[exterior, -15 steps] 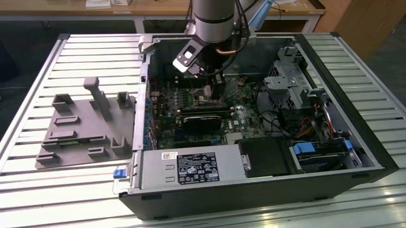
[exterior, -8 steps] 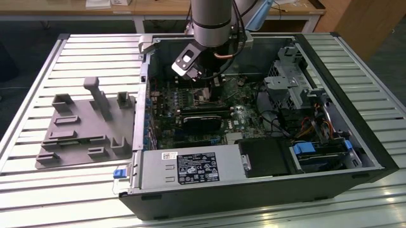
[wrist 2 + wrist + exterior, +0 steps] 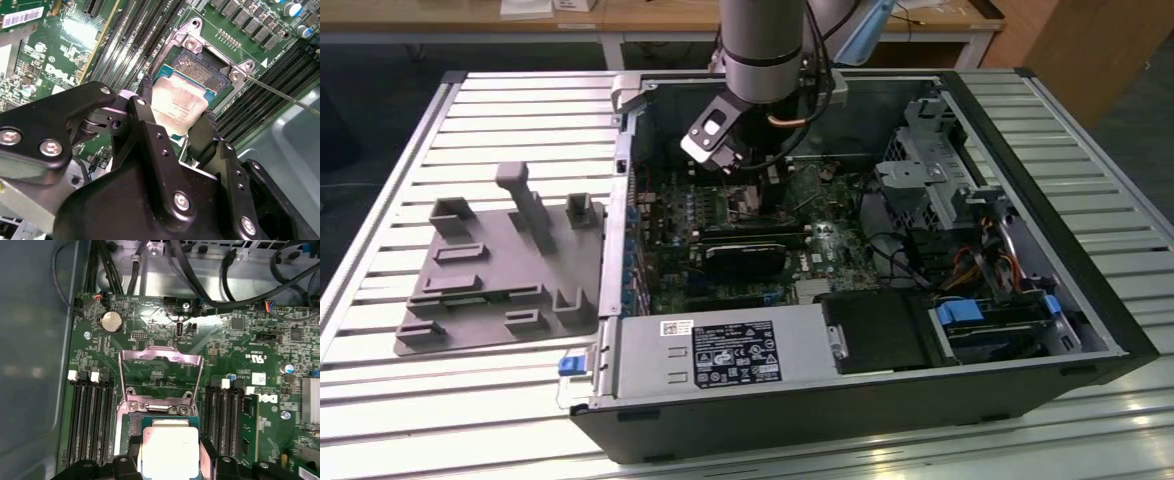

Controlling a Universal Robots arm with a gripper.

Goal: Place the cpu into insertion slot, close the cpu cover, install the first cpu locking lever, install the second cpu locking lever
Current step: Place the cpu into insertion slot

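In both wrist views my gripper (image 3: 177, 106) (image 3: 170, 456) is shut on the cpu (image 3: 181, 102) (image 3: 170, 447), a pale silver-beige square chip with a black finger against each of two opposite edges. The cpu hangs over the insertion slot (image 3: 200, 69) (image 3: 126, 429) on the green board and hides part of its dark centre. The cpu cover (image 3: 160, 356), a thin silvery frame, stands swung up beyond the slot. In the exterior view the gripper (image 3: 744, 175) reaches down into the open computer case.
A thin metal lever rod (image 3: 280, 95) juts out from a corner of the slot. Black memory slots (image 3: 90, 415) flank it on both sides, and cables (image 3: 210, 285) run along the case wall. A black card (image 3: 750, 250) lies mid-board. A grey fixture (image 3: 494, 270) sits at the exterior view's left.
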